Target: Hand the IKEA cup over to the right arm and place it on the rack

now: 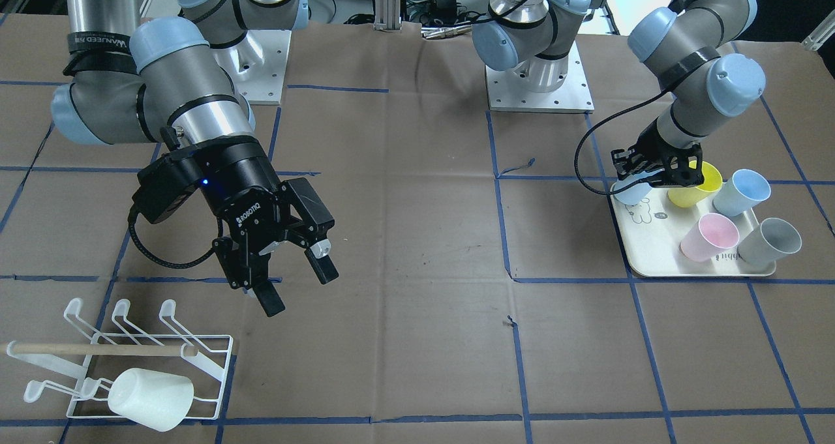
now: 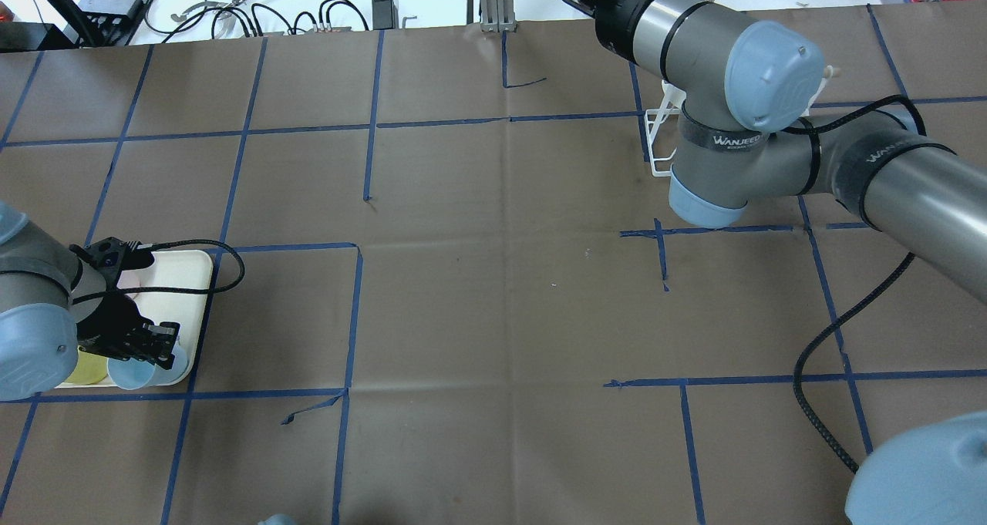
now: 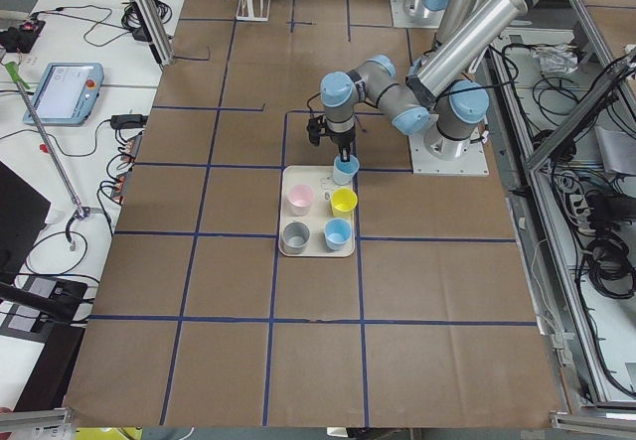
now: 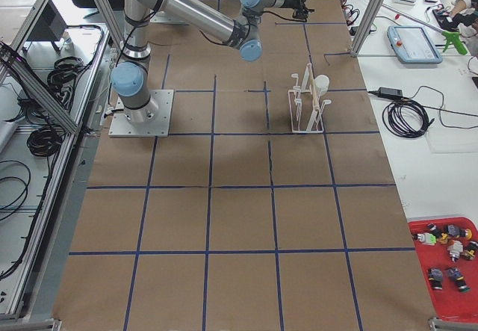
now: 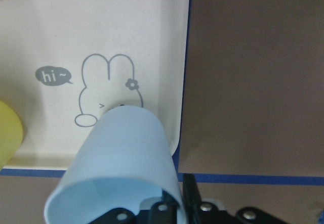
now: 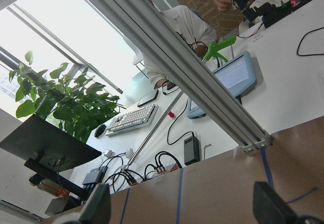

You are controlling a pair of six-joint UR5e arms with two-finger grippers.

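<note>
My left gripper [image 1: 652, 178] is shut on the rim of a pale blue IKEA cup [image 1: 630, 191], which hangs tilted over the near corner of the cream tray [image 1: 652, 261]. In the left wrist view the cup [image 5: 121, 158] fills the lower middle, one finger inside its rim and one outside. The right arm's gripper [image 1: 299, 292] hovers open and empty above the paper, a little beyond the white wire rack [image 1: 209, 366]. The right wrist view looks out over the table's far edge, between its spread fingertips [image 6: 101, 206].
A white cup [image 1: 151, 398] lies on the rack's front prongs. On the tray lie a yellow cup [image 1: 695, 186], a blue cup [image 1: 740, 193], a pink cup [image 1: 710, 236] and a grey cup [image 1: 770, 242]. Brown paper with blue tape lines [image 1: 509, 235] covers the table.
</note>
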